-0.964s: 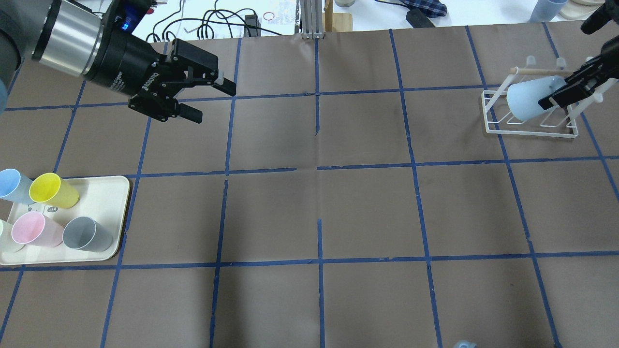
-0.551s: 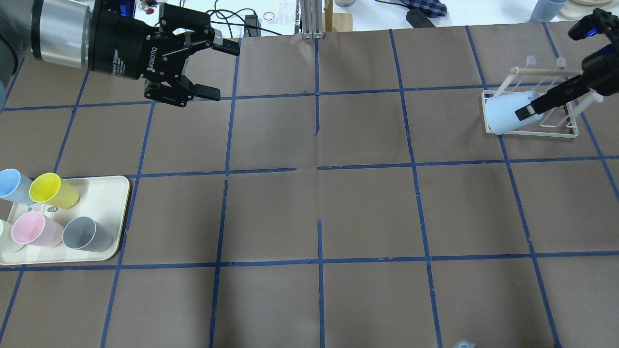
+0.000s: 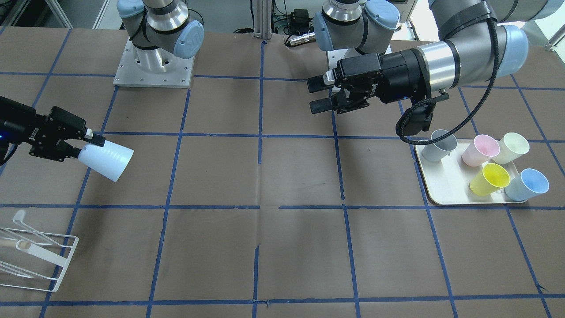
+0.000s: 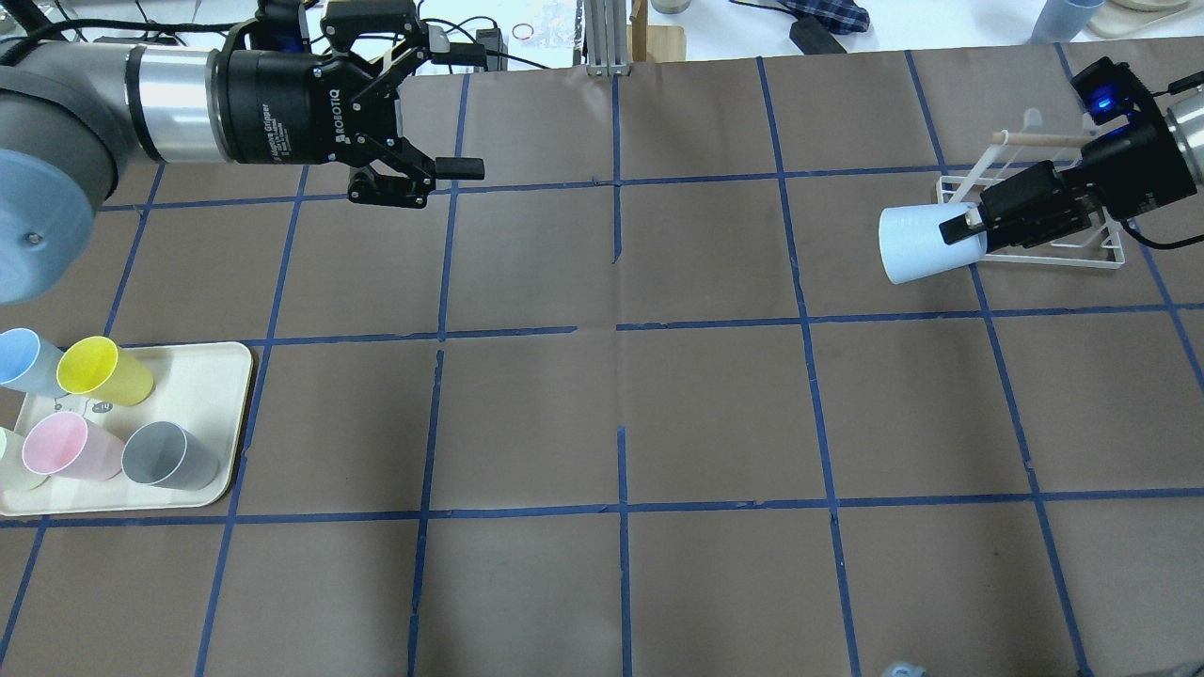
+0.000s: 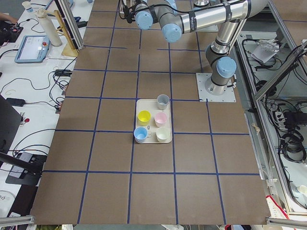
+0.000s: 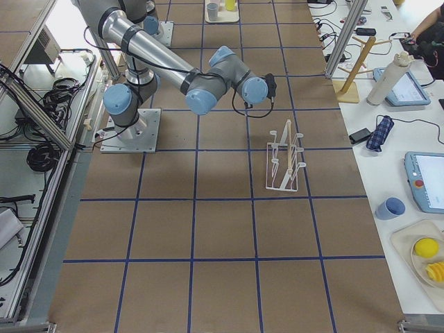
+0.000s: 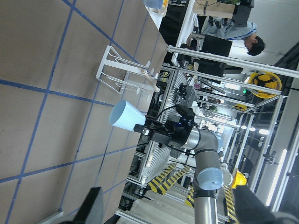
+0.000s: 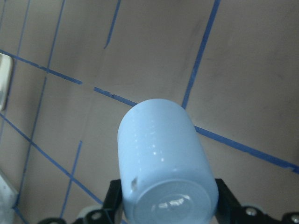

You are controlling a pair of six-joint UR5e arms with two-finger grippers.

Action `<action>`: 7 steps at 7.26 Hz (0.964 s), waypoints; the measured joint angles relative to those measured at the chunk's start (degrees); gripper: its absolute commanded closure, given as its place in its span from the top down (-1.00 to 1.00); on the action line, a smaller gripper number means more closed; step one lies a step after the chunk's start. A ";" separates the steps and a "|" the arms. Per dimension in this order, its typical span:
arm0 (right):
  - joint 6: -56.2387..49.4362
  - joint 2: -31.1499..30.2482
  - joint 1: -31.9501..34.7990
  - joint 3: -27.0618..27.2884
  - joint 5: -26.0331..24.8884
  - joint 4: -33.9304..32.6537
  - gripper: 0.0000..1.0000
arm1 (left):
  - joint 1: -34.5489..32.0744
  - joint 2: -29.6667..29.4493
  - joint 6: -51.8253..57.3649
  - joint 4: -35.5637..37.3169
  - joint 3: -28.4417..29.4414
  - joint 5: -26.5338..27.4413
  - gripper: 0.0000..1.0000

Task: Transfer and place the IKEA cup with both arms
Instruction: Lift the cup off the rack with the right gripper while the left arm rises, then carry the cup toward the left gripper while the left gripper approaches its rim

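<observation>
My right gripper [image 4: 961, 230] is shut on the pale blue IKEA cup [image 4: 920, 244] near its base. It holds the cup on its side above the table, just left of the white rack, with the rim pointing toward the table's middle. The front view shows the same grip [image 3: 87, 143] on the cup [image 3: 108, 162]. The right wrist view shows the cup's closed base [image 8: 163, 163] between the fingers. My left gripper [image 4: 461, 113] is open and empty at the far left, pointing toward the cup across the table. It also shows in the front view [image 3: 314, 95]. A second blue cup [image 4: 21, 362] stands on the tray.
A white wire rack [image 4: 1044, 246] with a wooden rod stands at the far right, behind the right gripper. A cream tray [image 4: 216, 376] at the near left holds yellow [image 4: 99, 371], pink [image 4: 64, 447] and grey [image 4: 169, 456] cups. Cables lie beyond the table's far edge.
My right gripper has drawn the blue cup off the rack and carried it left, toward the table's middle. My left gripper has moved toward the far edge and turned level, still open.
</observation>
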 measured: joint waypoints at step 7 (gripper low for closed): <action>1.65 -1.05 6.01 -0.61 18.56 25.99 -0.08 | -4.00 -0.58 1.58 0.26 -1.22 -4.43 1.00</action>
